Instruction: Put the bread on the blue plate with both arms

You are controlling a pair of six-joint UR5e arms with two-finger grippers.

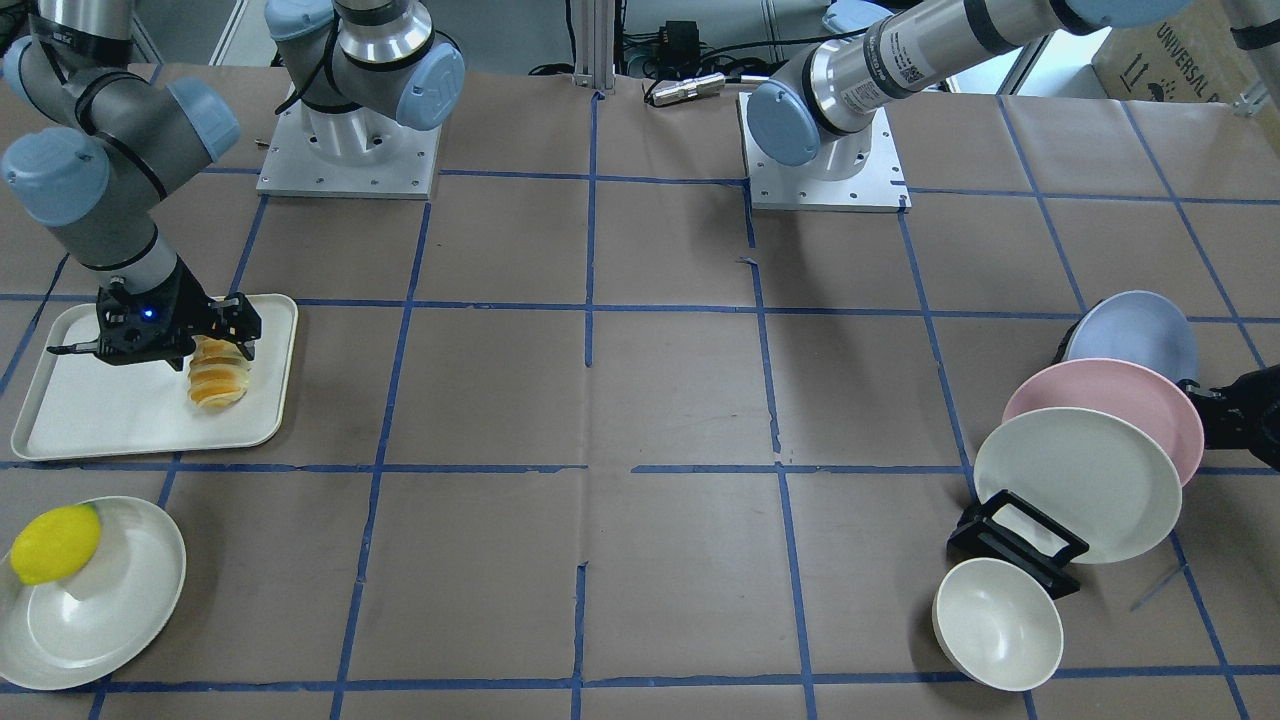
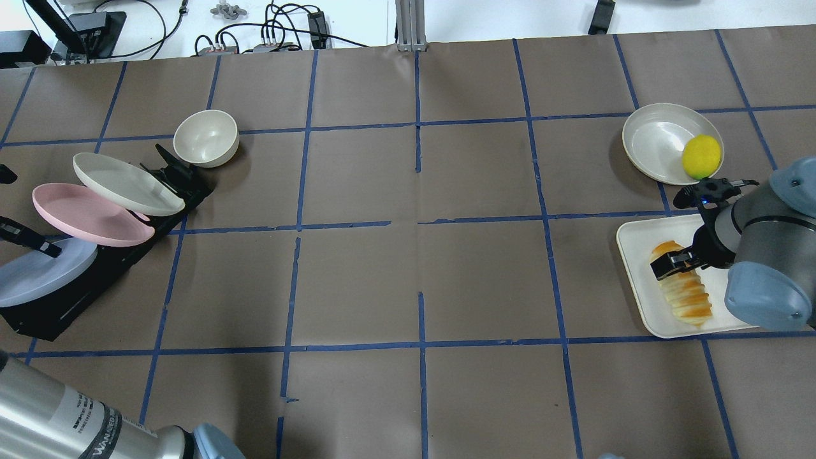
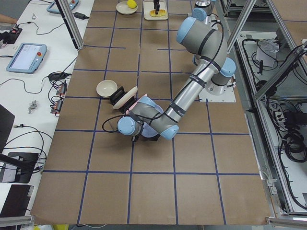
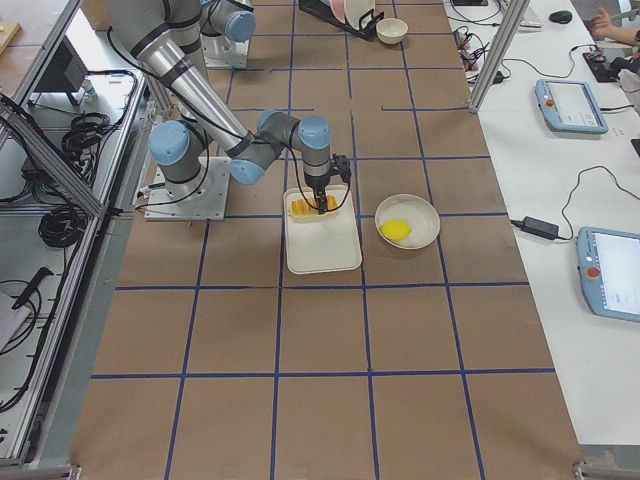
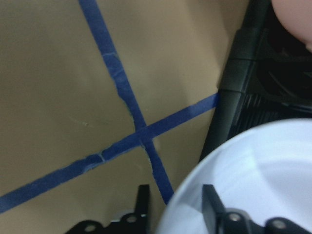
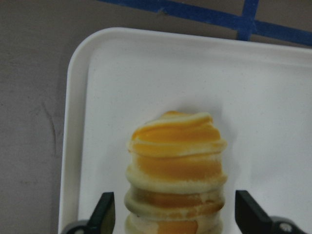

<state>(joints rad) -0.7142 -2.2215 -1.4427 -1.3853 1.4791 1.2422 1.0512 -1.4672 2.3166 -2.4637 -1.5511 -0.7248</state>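
Barely begun: the bread point(image 6: 175, 165) lies on a white tray point(image 6: 146, 73) by the right edge of the tabletop point(image 2: 421, 287), inside the spread right pincer point(image 6: 174, 217), while the left pincer point(image 5: 175, 204), also spread, straddles the rim of the blue plate point(image 5: 253, 175), racked near the left edge.

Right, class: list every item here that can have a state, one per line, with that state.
Ridged orange-and-yellow toy bread loaf: lying on white rectangular tray, ungripped.
Pale blue round plate: leaning in black dish rack.
Pink round plate, cream round plate: leaning in rack.
Yellow round lemon: resting on second cream plate.
Cream round bowl: empty.
Right gripper: jaws open astride loaf.
Left gripper: jaws open astride blue plate's rim.
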